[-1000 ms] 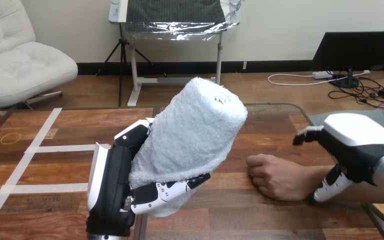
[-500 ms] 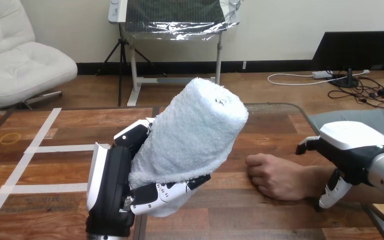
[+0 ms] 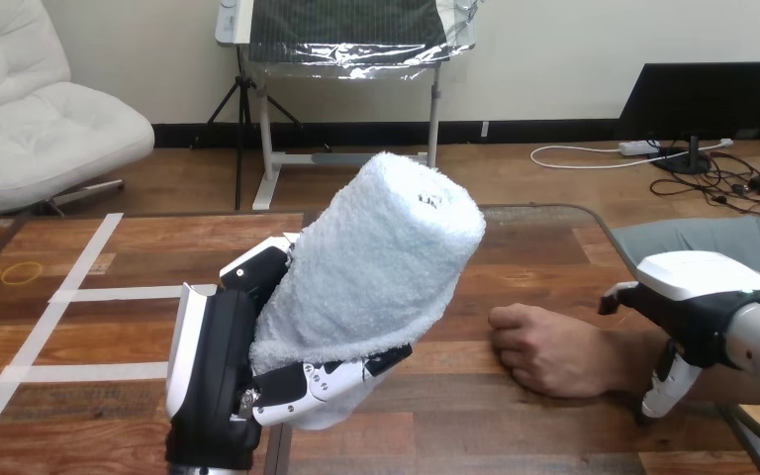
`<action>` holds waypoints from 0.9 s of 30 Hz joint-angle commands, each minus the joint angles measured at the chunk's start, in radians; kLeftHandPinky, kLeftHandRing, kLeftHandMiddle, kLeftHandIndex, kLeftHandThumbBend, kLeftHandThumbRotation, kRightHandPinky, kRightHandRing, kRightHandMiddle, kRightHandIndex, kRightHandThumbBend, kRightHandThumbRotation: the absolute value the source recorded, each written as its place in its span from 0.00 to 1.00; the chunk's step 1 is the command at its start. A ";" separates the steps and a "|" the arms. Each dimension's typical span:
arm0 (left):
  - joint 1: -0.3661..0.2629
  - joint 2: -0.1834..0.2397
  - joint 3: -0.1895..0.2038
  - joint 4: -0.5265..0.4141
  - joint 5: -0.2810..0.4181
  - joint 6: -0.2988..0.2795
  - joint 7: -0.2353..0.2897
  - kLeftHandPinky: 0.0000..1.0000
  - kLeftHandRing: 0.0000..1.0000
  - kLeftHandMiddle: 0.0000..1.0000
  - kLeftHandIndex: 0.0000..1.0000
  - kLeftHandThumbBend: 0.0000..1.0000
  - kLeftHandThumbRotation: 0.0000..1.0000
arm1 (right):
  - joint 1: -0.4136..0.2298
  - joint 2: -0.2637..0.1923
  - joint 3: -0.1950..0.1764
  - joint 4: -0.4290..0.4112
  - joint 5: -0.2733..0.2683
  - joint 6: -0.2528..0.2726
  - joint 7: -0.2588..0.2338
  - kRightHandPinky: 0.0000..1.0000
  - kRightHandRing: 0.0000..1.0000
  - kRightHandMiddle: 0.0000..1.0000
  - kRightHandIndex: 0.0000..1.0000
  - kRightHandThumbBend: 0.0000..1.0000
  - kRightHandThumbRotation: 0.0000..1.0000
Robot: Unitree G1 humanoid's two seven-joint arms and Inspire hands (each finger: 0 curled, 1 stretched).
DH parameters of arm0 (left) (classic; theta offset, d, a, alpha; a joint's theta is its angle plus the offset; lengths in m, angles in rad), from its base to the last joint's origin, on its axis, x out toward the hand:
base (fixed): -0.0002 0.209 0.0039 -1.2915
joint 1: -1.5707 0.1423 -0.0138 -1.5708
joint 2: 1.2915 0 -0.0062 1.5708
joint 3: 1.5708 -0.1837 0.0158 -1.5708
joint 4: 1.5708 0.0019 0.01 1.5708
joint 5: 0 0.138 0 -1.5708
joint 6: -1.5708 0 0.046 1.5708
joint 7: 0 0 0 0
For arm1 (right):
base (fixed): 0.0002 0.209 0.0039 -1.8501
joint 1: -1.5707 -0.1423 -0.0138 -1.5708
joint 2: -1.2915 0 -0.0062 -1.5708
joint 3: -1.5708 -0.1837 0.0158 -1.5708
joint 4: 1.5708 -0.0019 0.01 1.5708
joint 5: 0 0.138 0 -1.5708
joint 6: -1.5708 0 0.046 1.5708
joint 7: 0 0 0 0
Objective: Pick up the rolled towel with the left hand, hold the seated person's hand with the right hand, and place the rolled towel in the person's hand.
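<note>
At the near edge of the table [image 3: 515, 435], left of centre, the left robot hand [image 3: 213, 381] stands upright with its fingers [image 3: 307, 381] curled under and around the lower end of the rolled towel [image 3: 371, 267]. It holds the white towel clear of the table, and the roll leans up and to the right, its round upper end facing the far right. To the right, on the near right part of the table, the person's hand [image 3: 544, 346] rests on the wood, curled into a loose fist with the knuckles toward the towel. A strip of bare wood lies between the fist and the towel's lower end, so the two are apart. The right robot hand [image 3: 698, 292] sits just right of the fist, arched over the person's wrist close to the table's right edge. It does not grip the wrist. On the left part of the table, white tape lines [image 3: 59, 295] cross open wood, and farther left a small yellow ring [image 3: 22, 273] lies flat. Beyond the towel, bare table runs to the far edge and its rounded far right corner.
</note>
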 commanded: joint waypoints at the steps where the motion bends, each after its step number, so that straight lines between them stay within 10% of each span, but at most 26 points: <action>1: -0.039 -0.007 0.017 -0.033 -0.026 -0.031 -0.006 0.39 0.43 0.47 0.52 0.68 0.15 | -0.084 -0.016 0.001 0.014 -0.017 0.024 -0.009 0.90 0.93 0.92 0.88 0.75 0.06; 27: -0.030 -0.009 0.039 -0.040 0.001 -0.031 -0.004 0.40 0.43 0.47 0.52 0.68 0.16 | -0.106 -0.007 0.041 0.094 -0.040 0.078 -0.022 0.92 0.95 0.95 0.90 0.71 0.08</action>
